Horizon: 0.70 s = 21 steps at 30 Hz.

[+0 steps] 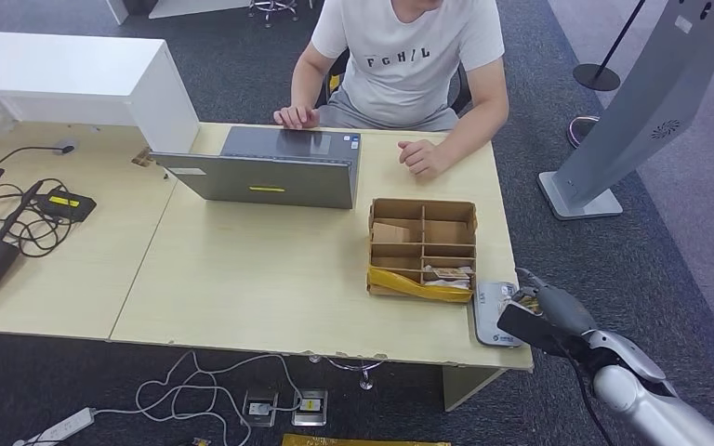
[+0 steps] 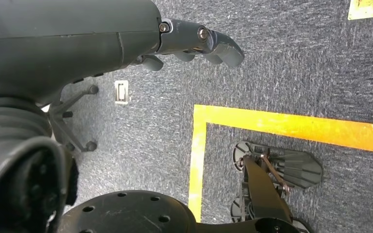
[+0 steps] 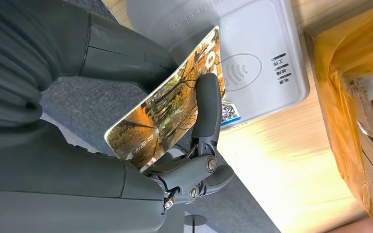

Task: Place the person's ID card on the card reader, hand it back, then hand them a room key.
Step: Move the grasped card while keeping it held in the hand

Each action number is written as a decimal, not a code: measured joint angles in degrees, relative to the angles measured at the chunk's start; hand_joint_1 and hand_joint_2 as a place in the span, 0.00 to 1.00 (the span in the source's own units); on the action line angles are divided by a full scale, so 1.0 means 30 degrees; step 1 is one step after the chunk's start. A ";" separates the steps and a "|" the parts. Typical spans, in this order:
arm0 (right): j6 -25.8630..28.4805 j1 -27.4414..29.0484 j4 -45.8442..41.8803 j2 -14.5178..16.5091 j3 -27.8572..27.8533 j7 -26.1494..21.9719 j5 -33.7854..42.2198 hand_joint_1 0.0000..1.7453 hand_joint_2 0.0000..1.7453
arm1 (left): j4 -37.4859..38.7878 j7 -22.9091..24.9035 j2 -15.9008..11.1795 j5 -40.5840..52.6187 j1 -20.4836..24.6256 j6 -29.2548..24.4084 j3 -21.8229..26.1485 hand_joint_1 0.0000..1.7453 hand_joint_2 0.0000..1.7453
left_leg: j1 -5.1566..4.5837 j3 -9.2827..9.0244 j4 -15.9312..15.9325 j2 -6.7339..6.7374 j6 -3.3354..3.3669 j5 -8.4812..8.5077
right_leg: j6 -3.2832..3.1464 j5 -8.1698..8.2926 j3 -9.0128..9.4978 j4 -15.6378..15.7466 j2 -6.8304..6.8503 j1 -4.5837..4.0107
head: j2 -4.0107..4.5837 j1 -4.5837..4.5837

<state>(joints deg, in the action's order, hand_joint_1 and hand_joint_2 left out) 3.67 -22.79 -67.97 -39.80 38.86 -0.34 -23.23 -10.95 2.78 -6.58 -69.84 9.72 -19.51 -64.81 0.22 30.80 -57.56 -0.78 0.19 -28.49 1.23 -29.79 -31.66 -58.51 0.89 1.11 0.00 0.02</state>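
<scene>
My right hand (image 1: 544, 314) hovers at the desk's near right corner, just over the white card reader (image 1: 493, 316). In the right wrist view the hand (image 3: 126, 160) pinches a card (image 3: 167, 107) printed with an orange autumn scene, tilted on edge above the reader (image 3: 257, 63). A finger (image 3: 209, 111) presses across the card's face. My left hand (image 2: 194, 43) hangs by my side over the carpet, fingers curled, holding nothing. The person (image 1: 409, 56) in a white T-shirt sits across the desk, both hands resting near the laptop.
A brown cardboard box with dividers (image 1: 422, 247), yellow tape on its near wall, stands left of the reader. A grey laptop (image 1: 274, 167) sits mid-desk. Cables and black devices (image 1: 9, 228) lie at far left. A grey kiosk stand (image 1: 632, 111) rises right of the desk.
</scene>
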 joint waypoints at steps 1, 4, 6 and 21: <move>0.0007 -0.0003 0.0022 0.0007 0.0000 -0.0029 0.0022 1.00 1.00 | 0.0000 0.0000 0.0000 -0.0002 0.0000 -0.0022 0.0000 0.00 0.00 | 0.0000 -0.0001 0.0000 0.0000 0.0000 0.0000 | 0.0000 0.0000 0.0001 0.0000 0.0000 0.0000 | 0.0000 -0.0002; 0.0120 -0.0005 0.0106 0.0009 -0.0002 -0.0135 0.0096 1.00 1.00 | 0.0000 -0.0004 0.0000 -0.0004 -0.0001 -0.0022 0.0000 0.00 0.00 | 0.0000 -0.0002 0.0000 0.0001 0.0000 0.0000 | -0.0001 0.0001 0.0002 0.0000 0.0000 0.0000 | 0.0000 -0.0002; 0.0193 -0.0011 0.0131 0.0009 -0.0011 -0.0186 0.0127 1.00 1.00 | 0.0000 -0.0029 0.0000 -0.0004 -0.0001 0.0022 0.0000 0.00 0.00 | 0.0000 -0.0002 0.0000 0.0001 0.0000 0.0000 | -0.0002 0.0002 0.0003 0.0000 0.0000 0.0000 | 0.0000 -0.0002; -0.2359 -0.3439 -0.3395 -0.1360 -0.2390 0.1956 0.1863 1.00 1.00 | 0.0000 -0.0248 -0.0007 -0.0248 -0.0013 0.0201 0.0000 0.00 0.00 | -0.0012 0.0010 -0.0007 -0.0005 -0.0006 0.0019 | -0.0002 0.0032 -0.0006 -0.0002 0.0007 0.0012 | 0.0000 0.0000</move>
<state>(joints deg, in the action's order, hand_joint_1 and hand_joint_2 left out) -3.41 -33.11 -78.15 -43.88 31.69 5.53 -17.64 -10.95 2.03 -6.60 -70.59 9.68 -18.91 -64.81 0.18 30.83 -57.58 -0.79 0.17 -28.43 1.23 -29.69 -31.68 -58.52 0.91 1.14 0.00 0.02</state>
